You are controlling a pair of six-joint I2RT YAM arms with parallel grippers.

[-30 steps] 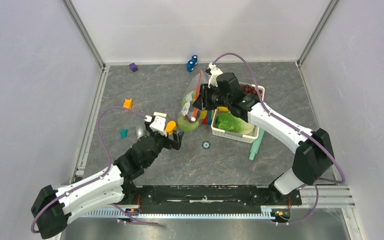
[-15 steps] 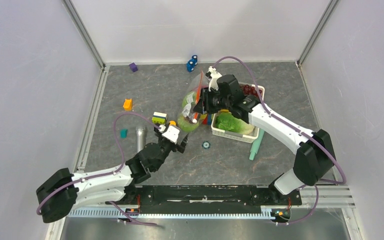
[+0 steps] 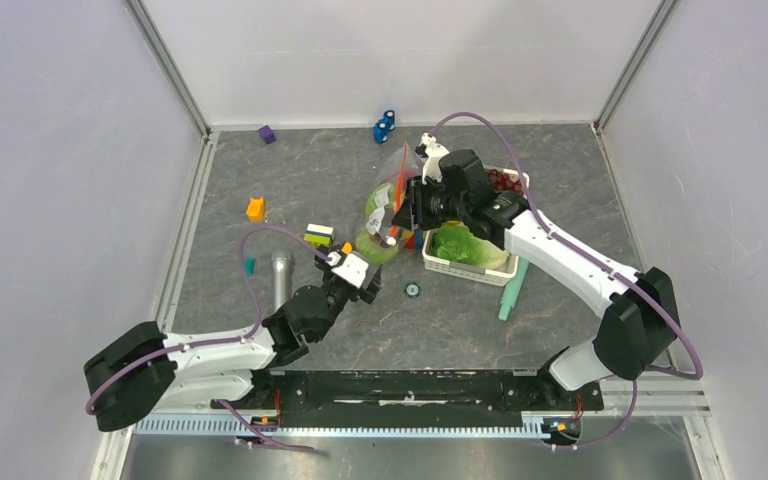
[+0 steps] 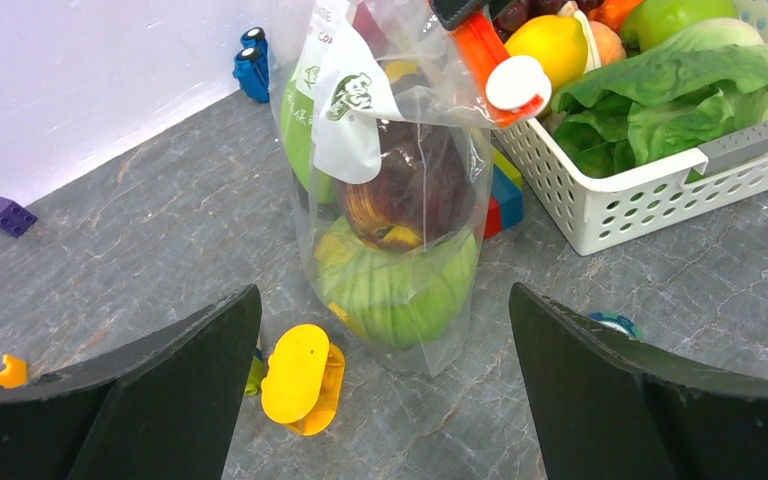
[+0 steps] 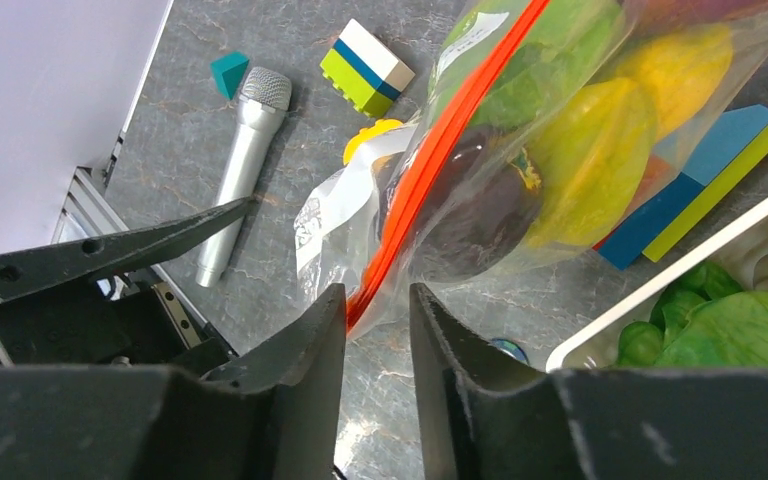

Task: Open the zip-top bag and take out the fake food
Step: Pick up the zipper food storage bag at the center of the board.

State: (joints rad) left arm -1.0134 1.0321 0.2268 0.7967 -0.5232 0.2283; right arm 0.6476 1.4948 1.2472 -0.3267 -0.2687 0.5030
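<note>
your left gripper hangs spread wide before the zip-top bag; your right gripper is closing on its red zipper strip.

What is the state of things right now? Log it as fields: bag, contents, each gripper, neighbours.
bag: clear plastic zip-top bag, upright, red-orange zipper strip along its top
contents: fake food inside, pale green cabbage lowest
left_arm: left gripper open wide, facing the bag, not touching it
right_arm: right gripper astride the zipper strip; grip unclear
neighbours: white slatted basket beside the bag; silver toy microphone apart
</note>
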